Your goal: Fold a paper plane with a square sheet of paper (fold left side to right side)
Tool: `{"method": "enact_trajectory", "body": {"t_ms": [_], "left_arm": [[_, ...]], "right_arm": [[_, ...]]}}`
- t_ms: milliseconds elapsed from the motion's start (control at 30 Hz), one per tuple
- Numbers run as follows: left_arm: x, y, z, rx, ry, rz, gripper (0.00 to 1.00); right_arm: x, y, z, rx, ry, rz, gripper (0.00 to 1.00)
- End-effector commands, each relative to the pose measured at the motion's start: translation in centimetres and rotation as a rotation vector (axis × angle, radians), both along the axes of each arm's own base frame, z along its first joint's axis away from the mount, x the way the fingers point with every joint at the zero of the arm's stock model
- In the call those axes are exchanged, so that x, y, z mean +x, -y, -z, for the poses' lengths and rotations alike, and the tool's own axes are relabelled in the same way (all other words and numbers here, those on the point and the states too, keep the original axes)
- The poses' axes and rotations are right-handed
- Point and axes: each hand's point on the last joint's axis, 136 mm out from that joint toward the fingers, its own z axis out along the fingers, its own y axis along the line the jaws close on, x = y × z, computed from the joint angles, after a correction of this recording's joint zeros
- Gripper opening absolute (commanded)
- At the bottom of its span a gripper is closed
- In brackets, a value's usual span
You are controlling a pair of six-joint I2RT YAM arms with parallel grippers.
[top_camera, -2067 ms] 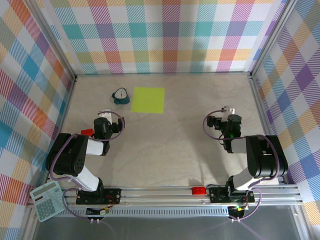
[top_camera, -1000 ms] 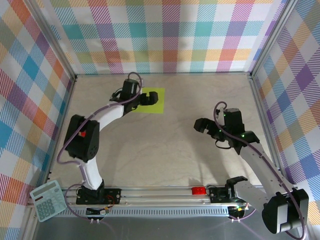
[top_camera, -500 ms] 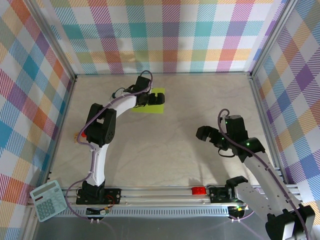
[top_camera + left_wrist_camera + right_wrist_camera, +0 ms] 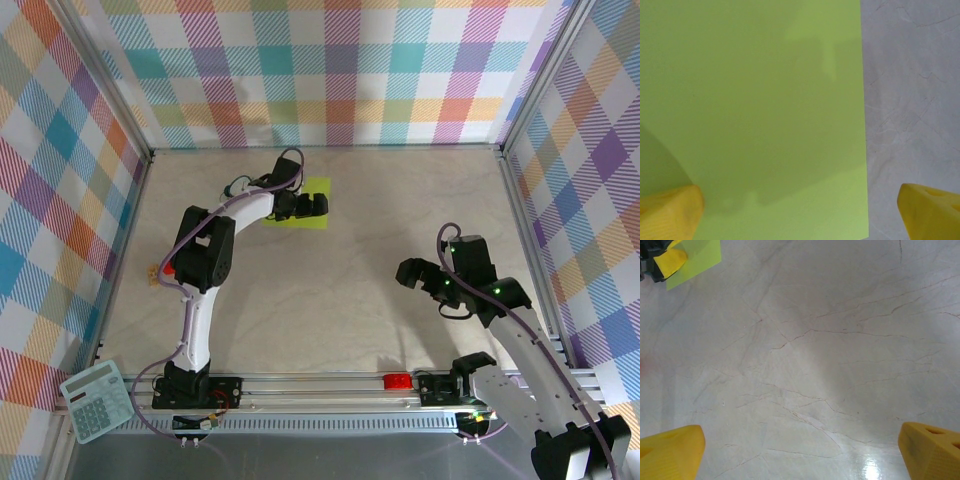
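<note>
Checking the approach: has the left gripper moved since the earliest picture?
Yes: the left gripper went away from its base, over the square sheet of paper.

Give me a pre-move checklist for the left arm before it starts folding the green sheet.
1. Left end effector open: ok, fingers stand wide apart.
2. Positioned at the square sheet of paper: ok, one finger over the paper, the other over the bare table, straddling an edge.
3. Sheet flat and uncreased: ok, no fold shows.
4. Fingers touching the paper: cannot tell.
5. Right end effector open and away from the sheet: ok, it is above bare table.
</note>
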Motion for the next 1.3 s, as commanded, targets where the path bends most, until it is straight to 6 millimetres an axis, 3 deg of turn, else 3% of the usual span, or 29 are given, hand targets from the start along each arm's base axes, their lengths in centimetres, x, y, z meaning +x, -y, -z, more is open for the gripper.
{"method": "enact_trajectory", "body": {"t_ms": [0,233,500,733,900,1100,1200,1267], "left_arm": [[-5.3,0.2,2.4,0.005,-0.182,-0.017,1.00],[-11.7,0.4,1.7,-0.010,-0.224,-0.068,1.00],[-20.7,1.1,2.9,-0.029,-0.310,-0.103,1.00],[-26.2,3.2,2.8,-0.091,-0.331,-0.130,1.00],[-27.8,4.3,1.4,-0.114,-0.311,-0.125,1.00],[-26.6,5.2,-3.1,-0.191,-0.216,-0.100,1.00],[-25.3,4.2,-5.9,-0.183,-0.135,-0.074,1.00],[-24.9,2.1,-6.4,-0.155,-0.101,-0.075,1.00]], "right_arm": [[-0.4,0.4,0.4,-0.012,-0.024,0.025,0.99],[-0.4,1.0,1.0,-0.042,-0.040,0.054,0.99],[0.0,1.1,1.4,-0.061,-0.046,0.053,0.99],[0.1,0.9,1.7,-0.063,-0.052,0.042,0.99],[0.0,1.1,1.9,-0.071,-0.053,0.038,0.99],[0.1,0.8,2.3,-0.066,-0.057,0.026,0.99],[0.4,0.5,2.1,-0.059,-0.056,0.018,0.99],[0.8,0.1,2.0,-0.046,-0.056,0.007,0.99]]}}
